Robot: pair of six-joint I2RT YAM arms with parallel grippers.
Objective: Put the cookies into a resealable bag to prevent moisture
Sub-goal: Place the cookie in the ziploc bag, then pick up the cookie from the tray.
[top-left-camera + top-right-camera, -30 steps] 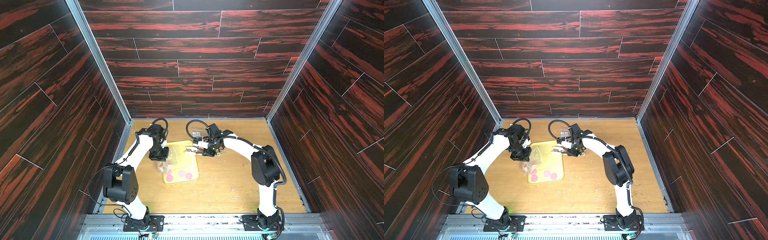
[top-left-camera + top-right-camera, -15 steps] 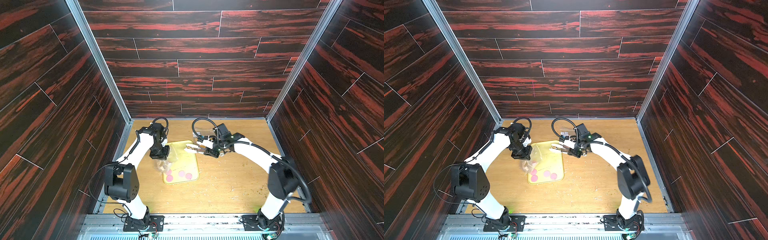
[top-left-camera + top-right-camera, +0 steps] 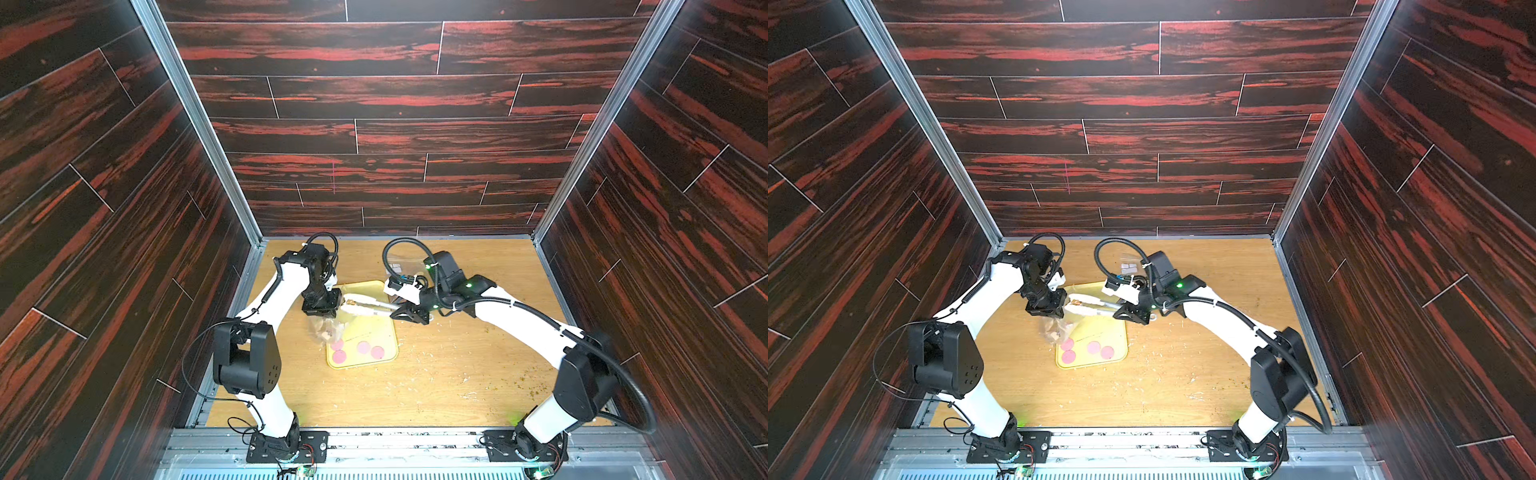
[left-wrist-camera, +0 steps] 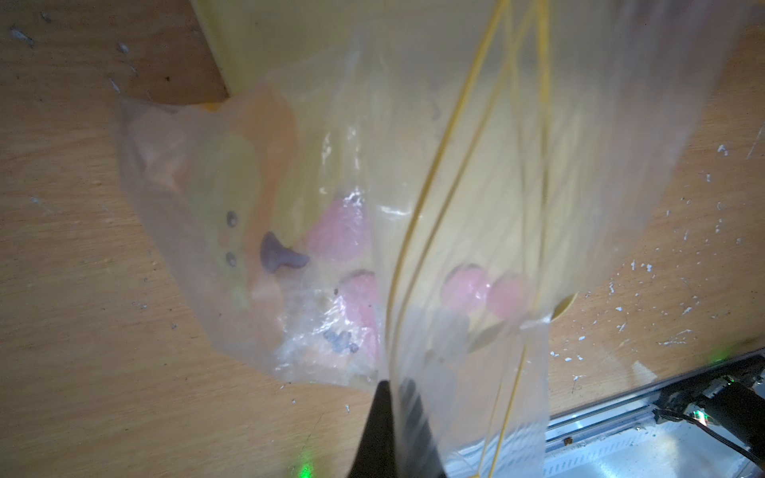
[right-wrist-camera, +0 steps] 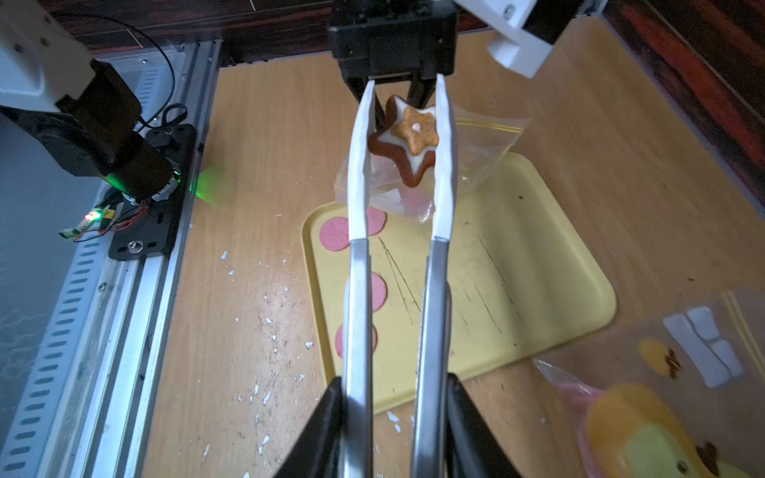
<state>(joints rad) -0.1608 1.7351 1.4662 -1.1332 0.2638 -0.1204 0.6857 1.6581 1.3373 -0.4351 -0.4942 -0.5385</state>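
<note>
the left arm reaches in from the front rail, elbow raised and wrist turned down over the tray's far corner. the left end effector (image 4: 393, 397) is pressed together on the top edge of the clear bag (image 3: 328, 328), which hangs from it with its bottom resting on the tray (image 3: 361, 365). something brownish sits low in the bag, but how many pieces are inside cannot be told through the plastic.

four pink cookies (image 3: 363, 347) lie bare on the near end of the tray, just beside the bag's bottom. judging by them, the job is only partway done: those four are left to move, and the bag is not yet sealed.

further right, the tongs (image 5: 434, 269) stretch across the tray toward the bag, their white tips pinching a star cookie (image 5: 412, 140) right at the bag's mouth, close under the left end effector. this looks like the drop-in step for that piece.

the right end effector (image 5: 393, 405) is clamped on the tongs' handles, squeezing them partly together. the right arm comes in long and low over the surface (image 3: 436, 374), wrist nearly level, elbow out toward the right wall.
</note>
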